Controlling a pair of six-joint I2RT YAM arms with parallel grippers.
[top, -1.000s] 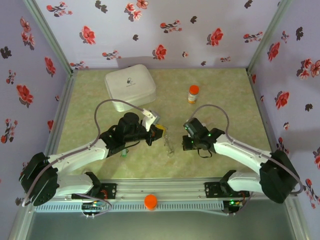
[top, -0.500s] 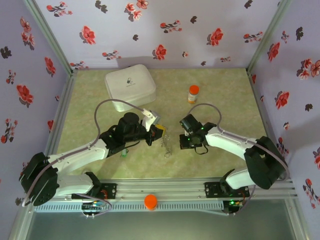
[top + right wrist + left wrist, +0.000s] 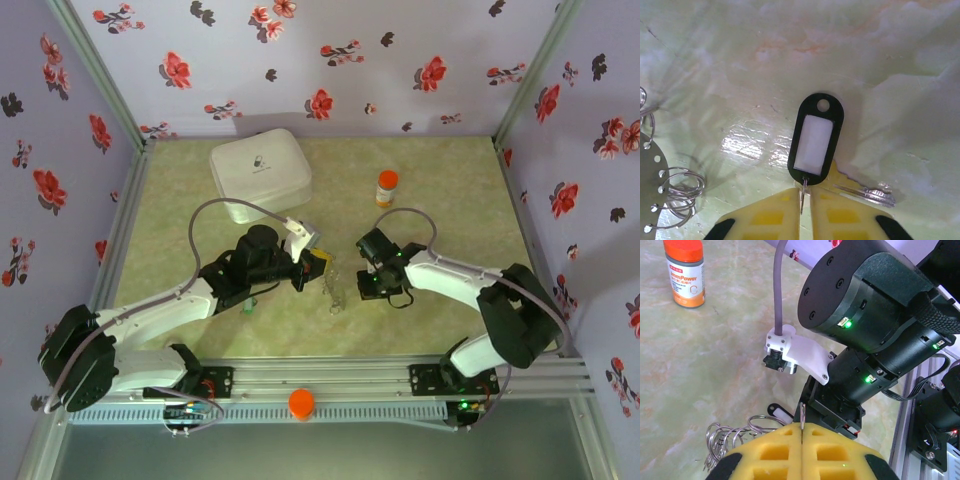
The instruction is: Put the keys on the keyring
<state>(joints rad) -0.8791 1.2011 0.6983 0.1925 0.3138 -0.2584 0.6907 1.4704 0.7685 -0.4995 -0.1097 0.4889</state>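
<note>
Top external: left gripper (image 3: pixel 318 262) and right gripper (image 3: pixel 363 288) facing each other near the middle of pale green marbled table (image 3: pixel 450 200). Keyring (image 3: pixel 335 293), a tangle of thin grey wire rings, hanging between them, just below the left gripper's yellow pads. Small green-headed key (image 3: pixel 248 306) flat on the table by the left forearm, well apart from keyring. White rounded plastic case (image 3: pixel 260 172) far left. Orange-capped pill bottle (image 3: pixel 386 188) upright, far centre.

Left wrist: left gripper (image 3: pixel 801 432) jaws pressed together, pinching one thin wire loop of the keyring (image 3: pixel 732 437) edge-on in the seam. Other loops hanging bunched just left of the pads. Black oval key tag (image 3: pixel 776 410) with white label just beyond the pads, at the foot of the right arm's black wrist (image 3: pixel 865 330). Pill bottle (image 3: pixel 685 272) upright, upper left.

Right wrist: right gripper (image 3: pixel 805 200) jaws parted by a narrow gap. Tag's small wire ring in that gap, thinner than it. Key tag (image 3: pixel 815 137) flat on the table just ahead of the fingertips, hole end away. Silver key blade (image 3: pixel 867 196) flat beside the right pad. Keyring (image 3: pixel 682 192) loops at left edge beside grey perforated plate (image 3: pixel 649 175), apart from the tag.
</note>
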